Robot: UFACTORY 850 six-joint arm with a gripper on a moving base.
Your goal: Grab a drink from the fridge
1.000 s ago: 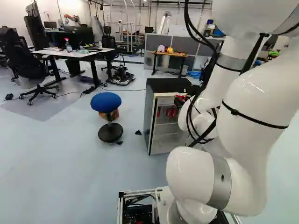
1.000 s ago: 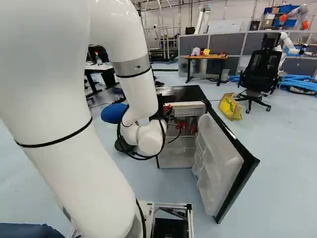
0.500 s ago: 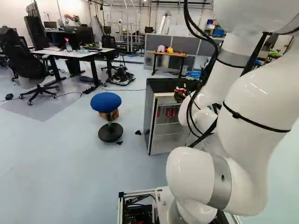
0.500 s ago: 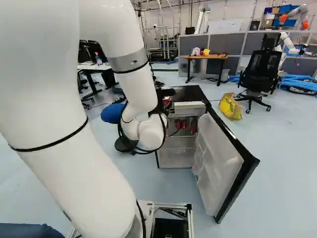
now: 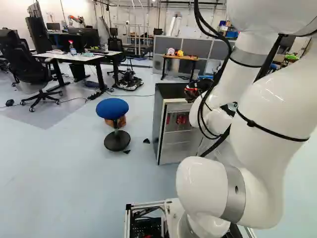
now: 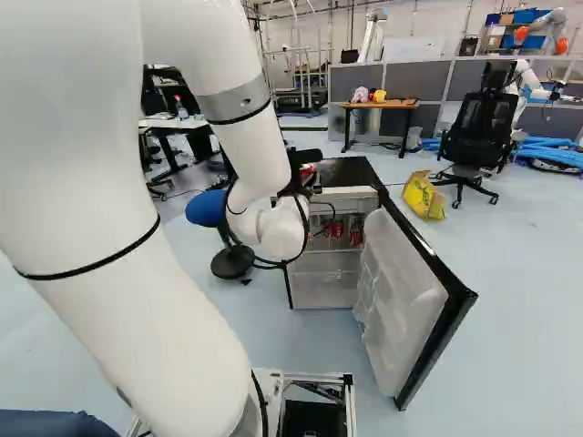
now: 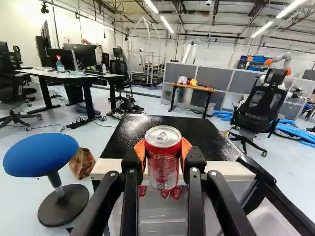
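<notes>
Got red can (image 7: 163, 158) clamped in my jaws (image 7: 163, 155), upright, up around fridge-top (image 7: 199, 133) height. Looks like grab's done tbh. Next move: back off gently, keep can clear of open door (image 6: 414, 300).

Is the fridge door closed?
No, in the right base view the fridge door stands swung open beside the fridge.

One held can (image 7: 163, 164), one fridge (image 6: 342, 170), one stool (image 5: 112, 108), one yellow bag (image 6: 423, 197).
</notes>
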